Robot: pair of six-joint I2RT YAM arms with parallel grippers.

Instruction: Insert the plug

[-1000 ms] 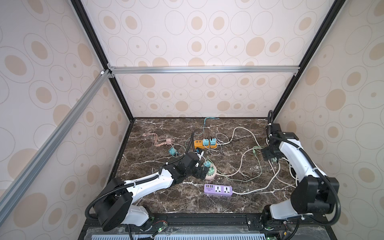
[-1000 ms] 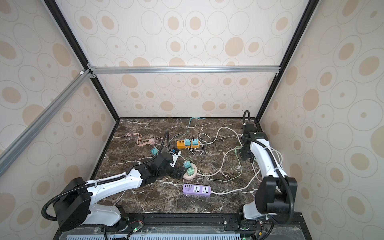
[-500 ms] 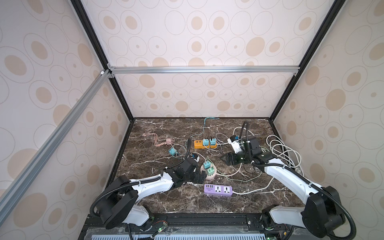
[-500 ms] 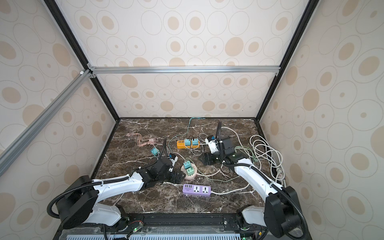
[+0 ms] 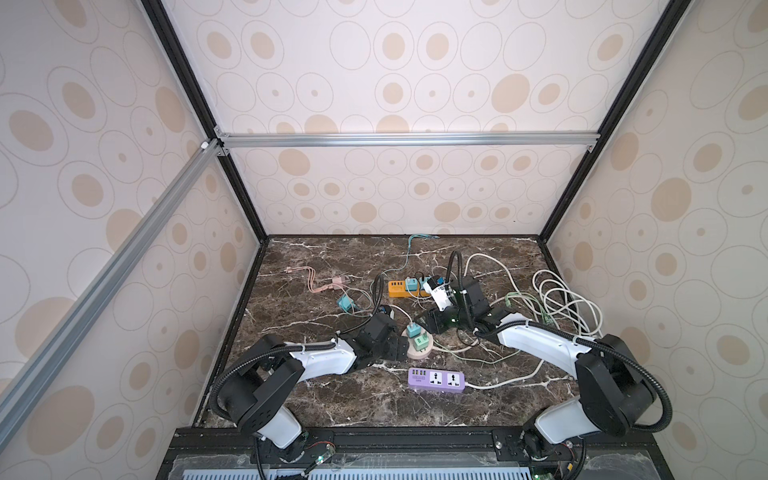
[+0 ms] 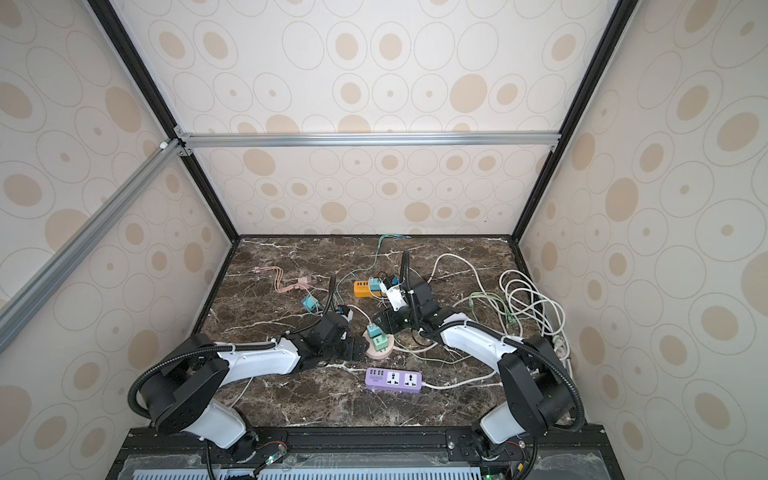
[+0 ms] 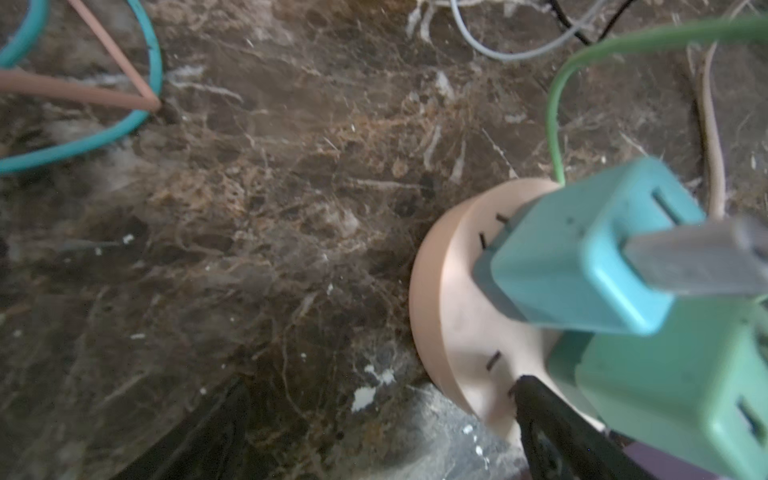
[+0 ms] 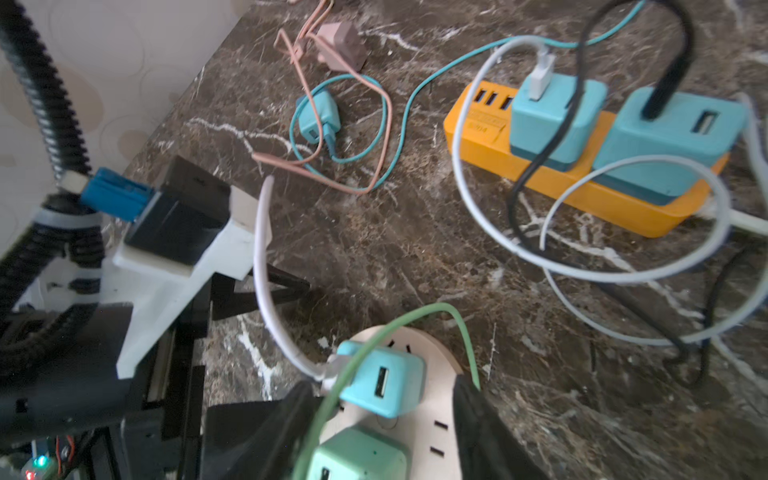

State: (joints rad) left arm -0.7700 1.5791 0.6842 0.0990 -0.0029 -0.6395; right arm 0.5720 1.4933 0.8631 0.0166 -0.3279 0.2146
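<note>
A round pink socket [image 5: 424, 353] lies mid-table in both top views. On it stand a blue charger plug [image 8: 382, 382], tilted, with a white cable in it, and a green charger [image 8: 361, 457]. How deep the blue plug's prongs sit is hidden. My right gripper [image 8: 386, 436] hangs over the socket, half open, with both chargers between its fingers [image 8: 486, 432] and none touched. My left gripper [image 5: 397, 349] is open at the socket's left side. One of its fingertips [image 7: 540, 411] rests on the socket [image 7: 449, 299] beside the green charger [image 7: 673, 382].
Behind the socket lies an orange power strip [image 5: 409, 289] that carries two blue chargers. A purple strip [image 5: 436, 379] lies in front. A loose teal charger [image 5: 345, 304] and a pink cable [image 5: 320, 284] lie left. White cable coils [image 5: 561, 303] fill the right side.
My right arm has swung from the right wall to the middle, over the round socket, and its jaws have narrowed. The left arm has lowered its gripper beside the socket.
</note>
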